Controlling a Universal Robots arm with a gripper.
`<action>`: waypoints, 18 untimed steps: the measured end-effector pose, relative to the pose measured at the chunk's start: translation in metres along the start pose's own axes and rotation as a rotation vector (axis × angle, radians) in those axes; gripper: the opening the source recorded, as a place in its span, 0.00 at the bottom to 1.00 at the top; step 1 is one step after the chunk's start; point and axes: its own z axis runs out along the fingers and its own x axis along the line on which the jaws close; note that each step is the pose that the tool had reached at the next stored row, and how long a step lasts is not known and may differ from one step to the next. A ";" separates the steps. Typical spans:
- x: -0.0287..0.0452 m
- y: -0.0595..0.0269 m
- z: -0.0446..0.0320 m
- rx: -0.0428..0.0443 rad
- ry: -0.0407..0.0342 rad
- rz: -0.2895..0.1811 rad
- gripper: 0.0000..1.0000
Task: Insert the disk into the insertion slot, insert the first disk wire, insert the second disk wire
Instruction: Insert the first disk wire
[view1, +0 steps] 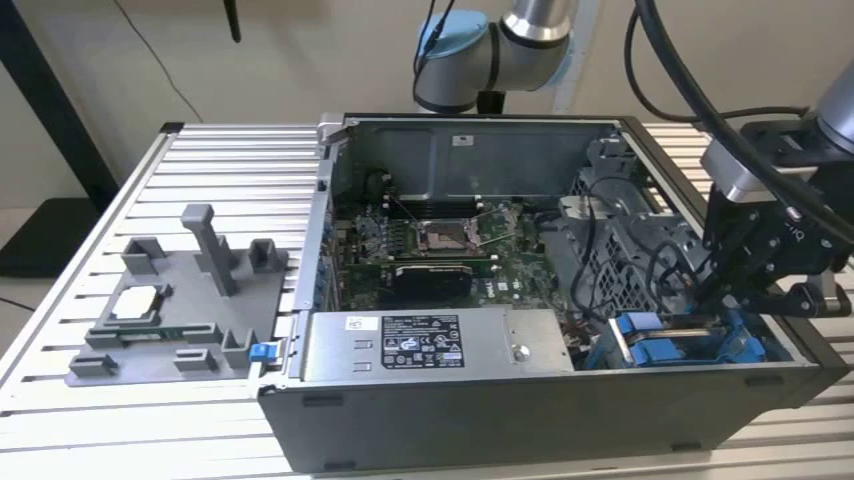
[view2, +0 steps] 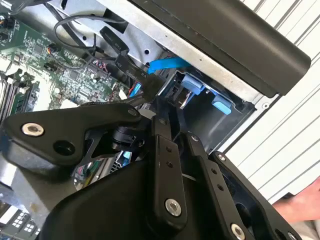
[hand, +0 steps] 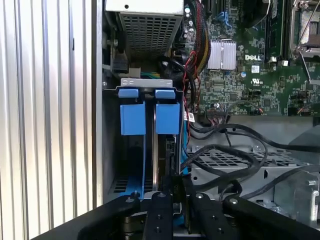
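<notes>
Computer case (view1: 534, 425) on slatted table (view1: 214, 150), parts fixture (view1: 174, 310) on exterior view's left, gripper (view1: 734, 295) at insertion slot (view1: 681, 345).

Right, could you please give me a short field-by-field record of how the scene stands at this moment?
setting: open computer case on a slotted metal table
gripper: down in the case's corner at the exterior view's right, over the insertion slot
slot: dark bay with blue fittings, next to the power-supply box
cables: black wires looped beside the bay
table, exterior view's left: grey fixture holding parts
</notes>
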 end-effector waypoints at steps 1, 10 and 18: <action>0.0000 -0.0005 0.0007 0.0000 0.0000 0.000 0.00; 0.0003 -0.0031 0.0054 -0.0002 0.0002 0.006 0.00; 0.0007 -0.0032 0.0120 0.0034 0.0007 0.046 0.00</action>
